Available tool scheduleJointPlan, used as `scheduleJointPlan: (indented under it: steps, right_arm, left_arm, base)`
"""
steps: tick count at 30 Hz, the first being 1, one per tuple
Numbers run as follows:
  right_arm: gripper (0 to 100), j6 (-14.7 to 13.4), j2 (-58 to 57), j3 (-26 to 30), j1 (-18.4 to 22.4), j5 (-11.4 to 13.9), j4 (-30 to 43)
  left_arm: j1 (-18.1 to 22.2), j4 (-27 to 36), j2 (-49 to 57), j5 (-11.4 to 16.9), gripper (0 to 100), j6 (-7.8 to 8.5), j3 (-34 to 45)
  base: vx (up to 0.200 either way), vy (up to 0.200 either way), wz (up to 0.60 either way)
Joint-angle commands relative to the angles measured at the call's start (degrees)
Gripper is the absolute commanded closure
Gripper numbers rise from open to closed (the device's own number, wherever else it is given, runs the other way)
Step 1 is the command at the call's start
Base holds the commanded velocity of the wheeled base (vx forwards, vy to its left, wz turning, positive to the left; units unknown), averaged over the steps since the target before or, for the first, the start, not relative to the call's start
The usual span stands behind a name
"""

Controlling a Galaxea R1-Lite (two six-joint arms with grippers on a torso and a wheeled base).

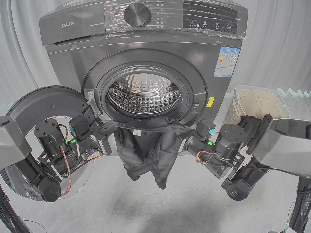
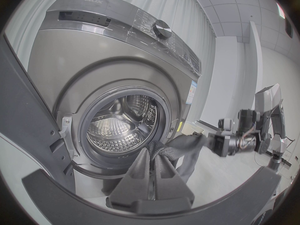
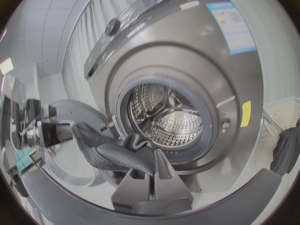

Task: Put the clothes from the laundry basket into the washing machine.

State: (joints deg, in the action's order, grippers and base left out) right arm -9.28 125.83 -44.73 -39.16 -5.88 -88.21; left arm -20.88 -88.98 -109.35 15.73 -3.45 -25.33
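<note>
The black garment (image 1: 145, 146) hangs mostly below the drum opening (image 1: 144, 94), near the washing machine's front. Its dangling bulk may snag on the lower rim or slide back out. The left gripper (image 1: 108, 129) and right gripper (image 1: 182, 134) each have their jaws clamped tight on its stretched top edge.

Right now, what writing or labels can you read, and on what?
Upper left of washing machine: brand lettering.
Around dial, on display: too small.
Blue energy label: too small.
Yellow sticker: blurred.
White tag on garment: unreadable.
</note>
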Motion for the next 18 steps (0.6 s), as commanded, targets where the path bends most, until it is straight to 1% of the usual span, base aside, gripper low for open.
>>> scheduleJointPlan:
  steps: [1,2,4,5,7,8,9,11,13,18]
  right_arm:
    - [100,-4.1,-10.0,3.6,0.0,0.1,-0.2]
    - [100,-4.7,-11.2,4.0,-0.7,0.0,-0.2]
    - [100,-4.7,-12.3,4.6,-1.4,-0.1,-0.2]
    - [100,-4.3,-15.1,6.3,-2.5,-0.1,-0.2]
    - [100,-4.0,-17.2,8.3,-2.9,0.1,-0.2]
    - [100,-4.0,-17.2,8.3,-2.9,0.1,-0.2]
    - [100,-4.0,-18.4,10.9,-2.9,0.4,-0.3]
    - [100,-4.3,-19.6,13.6,-2.4,0.7,-0.3]
    - [100,-4.3,-19.6,14.3,-2.1,0.7,-0.2]
    - [100,-4.2,-19.3,14.1,-1.4,0.6,-0.3]
  left_arm:
    - [0.0,-0.1,4.4,0.8,100,0.2,2.9]
    - [-0.1,-0.1,4.8,0.8,100,0.29,3.1]
    - [-0.4,-0.1,5.7,0.8,100,0.46,3.4]
    - [-0.5,-0.1,6.2,0.8,100,0.55,3.5]
    - [-0.6,-0.1,7.1,0.8,100,0.55,3.6]
    - [-0.6,-0.1,7.1,0.8,100,0.55,3.6]
    - [-0.6,-0.1,7.7,0.7,100,0.55,3.5]
    - [-0.6,-0.1,8.5,0.5,100,0.46,3.2]
    - [-0.6,-0.1,9.0,0.4,100,0.37,3.0]
    - [-0.7,-0.1,10.6,0.2,100,0.37,3.1]
  base:
    - [0.0,0.0,0.0]
    - [0.0,0.0,0.0]
    - [0.0,0.0,0.0]
    - [0.0,0.0,0.0]
    - [0.0,0.0,0.0]
    - [0.0,0.0,0.0]
    - [0.0,0.0,0.0]
    - [0.0,0.0,0.0]
    - [0.0,0.0,0.0]
    - [0.0,0.0,0.0]
